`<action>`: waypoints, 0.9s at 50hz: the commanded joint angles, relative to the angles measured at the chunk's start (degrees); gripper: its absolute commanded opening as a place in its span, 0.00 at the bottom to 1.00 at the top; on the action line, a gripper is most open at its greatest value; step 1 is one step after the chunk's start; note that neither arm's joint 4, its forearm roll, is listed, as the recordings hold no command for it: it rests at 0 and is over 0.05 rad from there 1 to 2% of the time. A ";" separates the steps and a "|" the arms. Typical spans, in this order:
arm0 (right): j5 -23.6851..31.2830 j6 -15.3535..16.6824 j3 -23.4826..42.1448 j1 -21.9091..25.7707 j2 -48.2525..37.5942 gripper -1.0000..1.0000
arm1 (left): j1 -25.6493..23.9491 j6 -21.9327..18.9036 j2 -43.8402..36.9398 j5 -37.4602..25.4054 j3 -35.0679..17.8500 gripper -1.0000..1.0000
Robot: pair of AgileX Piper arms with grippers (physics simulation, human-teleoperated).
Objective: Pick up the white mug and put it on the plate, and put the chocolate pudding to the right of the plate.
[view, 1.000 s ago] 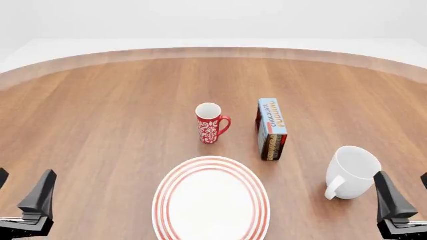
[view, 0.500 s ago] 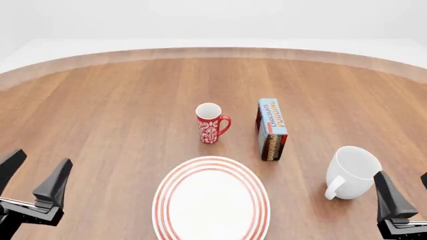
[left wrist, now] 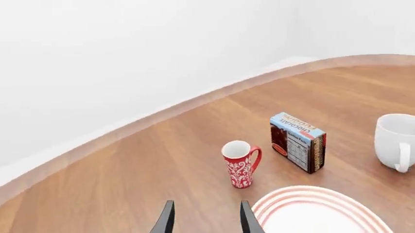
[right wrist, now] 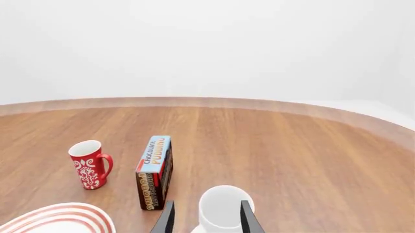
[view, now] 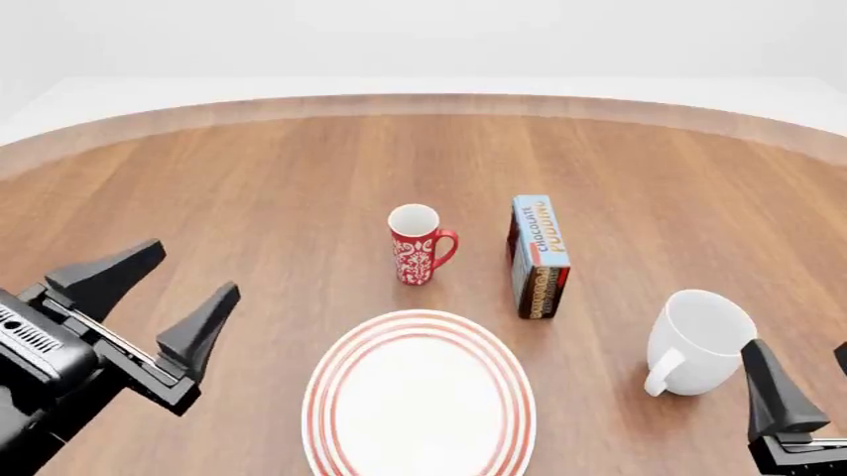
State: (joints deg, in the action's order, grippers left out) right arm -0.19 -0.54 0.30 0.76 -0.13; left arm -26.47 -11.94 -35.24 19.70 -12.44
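While both claws gape, left claw (view: 149, 305) hangs beside plate (view: 419, 327), right claw (view: 807, 382) beside white mug (view: 697, 340).

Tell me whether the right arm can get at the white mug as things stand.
Probably yes. The right gripper is open, just beside the white mug, with nothing between them. The chocolate pudding and plate stand clear on the mug's far side.

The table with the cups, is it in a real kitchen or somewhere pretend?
Pretend, most likely: a computer-made scene. The round wooden table sits in a blank white space with no room around it, and the red mug, white mug and plate look too smooth and clean.
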 commanded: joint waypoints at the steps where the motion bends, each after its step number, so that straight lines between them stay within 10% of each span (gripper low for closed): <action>1: -0.05 0.02 -0.01 0.04 0.02 1.00 | -6.73 -1.52 -9.03 4.92 -3.02 1.00; 45: 0.00 0.12 0.03 0.18 0.07 1.00 | -25.98 -3.39 -37.80 10.64 -20.75 1.00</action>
State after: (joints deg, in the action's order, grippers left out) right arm -0.21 -0.43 0.31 0.93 -0.07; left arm -48.72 -15.38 -67.17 30.53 -28.91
